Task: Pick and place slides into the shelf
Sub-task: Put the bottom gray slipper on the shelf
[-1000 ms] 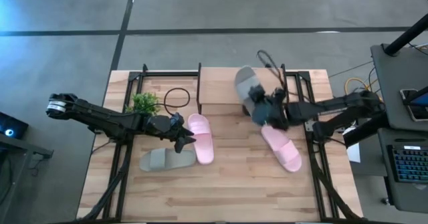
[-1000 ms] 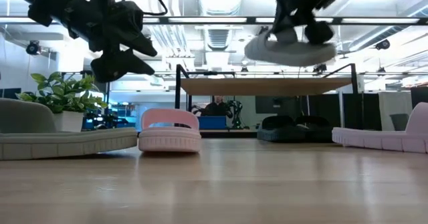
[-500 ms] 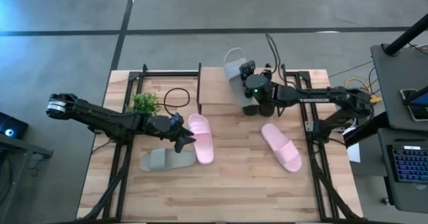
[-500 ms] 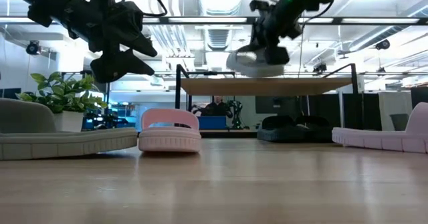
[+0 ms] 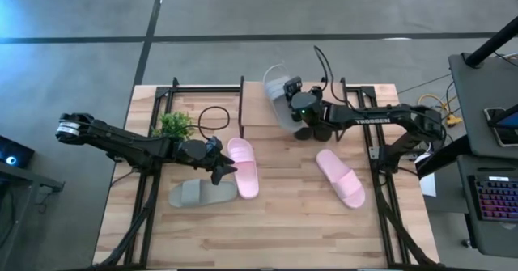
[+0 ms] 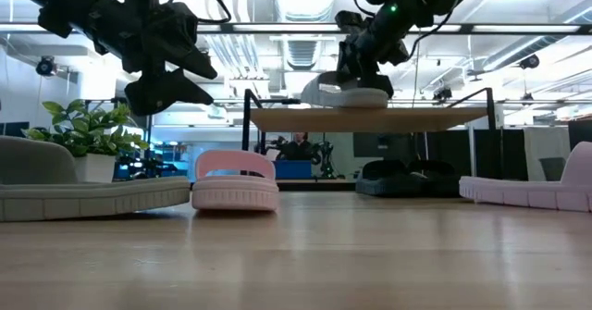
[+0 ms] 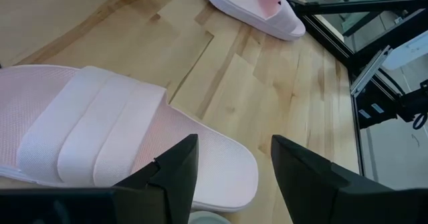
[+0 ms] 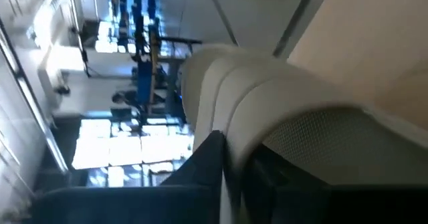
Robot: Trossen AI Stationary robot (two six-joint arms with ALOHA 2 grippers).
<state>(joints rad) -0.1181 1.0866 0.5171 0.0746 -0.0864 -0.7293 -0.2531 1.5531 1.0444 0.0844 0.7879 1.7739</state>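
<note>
One light grey slide (image 5: 279, 93) was gripped by its strap in the right gripper (image 5: 301, 113) and rested atop the shelf (image 5: 263, 113), its long axis running toward eleven o'clock, while the left gripper (image 5: 220, 167), spread open, was held over a pink slide (image 5: 244, 167).

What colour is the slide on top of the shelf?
Light grey slide, at the right gripper on the shelf; clearest in the high view.
</note>
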